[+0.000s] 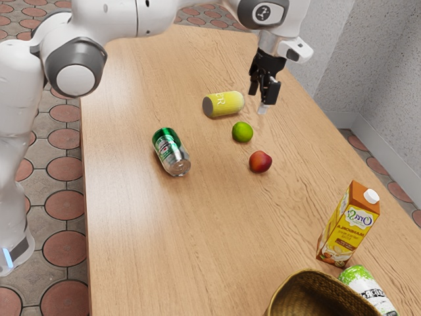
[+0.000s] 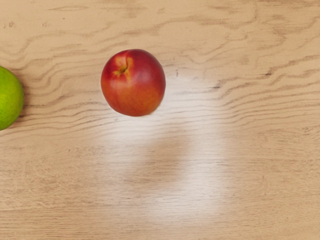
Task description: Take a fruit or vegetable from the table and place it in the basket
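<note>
The gripper (image 1: pixel 262 104) hangs over the table, beyond the lime and the red fruit in the exterior view, its two black fingers apart with nothing between them. A red-orange fruit, like a nectarine (image 1: pixel 260 162), lies on the wood; the wrist view has this nectarine (image 2: pixel 133 83) with its stem dimple showing. Beside it rests a green lime (image 1: pixel 242 132), and part of the lime (image 2: pixel 9 98) shows in the wrist view. The woven basket (image 1: pixel 329 297) stands at the exterior view's lower edge, partly cut off; its visible inside holds no fruit.
A yellow can (image 1: pixel 223 104) lies close to the lime. Nearer the arm's base is a green-and-silver can (image 1: pixel 172 152) on its side. An upright juice carton (image 1: pixel 348 225) and a green-and-white can (image 1: pixel 368 289) are beside the basket. The wooden table (image 1: pixel 197 237) carries everything.
</note>
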{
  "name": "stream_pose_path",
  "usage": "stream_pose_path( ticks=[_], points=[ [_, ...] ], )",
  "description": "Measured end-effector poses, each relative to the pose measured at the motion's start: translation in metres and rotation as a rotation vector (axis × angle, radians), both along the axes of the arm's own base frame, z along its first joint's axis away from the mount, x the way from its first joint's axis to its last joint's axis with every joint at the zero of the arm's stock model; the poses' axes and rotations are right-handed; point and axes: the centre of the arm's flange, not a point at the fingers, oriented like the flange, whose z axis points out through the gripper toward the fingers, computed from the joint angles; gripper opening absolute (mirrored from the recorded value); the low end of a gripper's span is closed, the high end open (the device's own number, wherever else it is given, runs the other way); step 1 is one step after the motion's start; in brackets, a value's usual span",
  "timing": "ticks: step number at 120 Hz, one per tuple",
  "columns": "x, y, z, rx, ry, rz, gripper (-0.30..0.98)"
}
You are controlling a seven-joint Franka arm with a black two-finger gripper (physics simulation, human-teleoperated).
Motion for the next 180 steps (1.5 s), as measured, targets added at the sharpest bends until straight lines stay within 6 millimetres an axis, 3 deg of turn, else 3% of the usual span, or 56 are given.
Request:
stream_pose_path(
  ticks=[38,50,54,63,68,74,101,111,122,150,180],
  points=[
    [0.0,0.0,0.001,0.001,-0.005,-0.005,0.69],
    [0.002,0.009,0.001,0.005,-0.008,0.005,0.69],
    [0.0,0.008,0.004,0.004,-0.016,0.0,0.69],
    [-0.011,-0.005,0.036,-0.001,-0.074,-0.036,0.69],
    [-0.013,-0.008,0.038,-0.001,-0.071,-0.047,0.69],
    [-0.01,-0.006,0.027,0.006,-0.04,-0.051,0.69],
    [0.054,-0.006,-0.087,0.078,0.087,-0.102,0.69],
    [0.082,-0.003,-0.118,0.084,0.069,-0.119,0.69],
    [0.099,0.01,-0.144,0.057,0.052,-0.115,0.69],
    [0.108,0.022,-0.149,-0.019,-0.011,-0.08,0.69],
    [0.114,0.02,-0.149,-0.052,-0.056,-0.046,0.69]
  ],
)
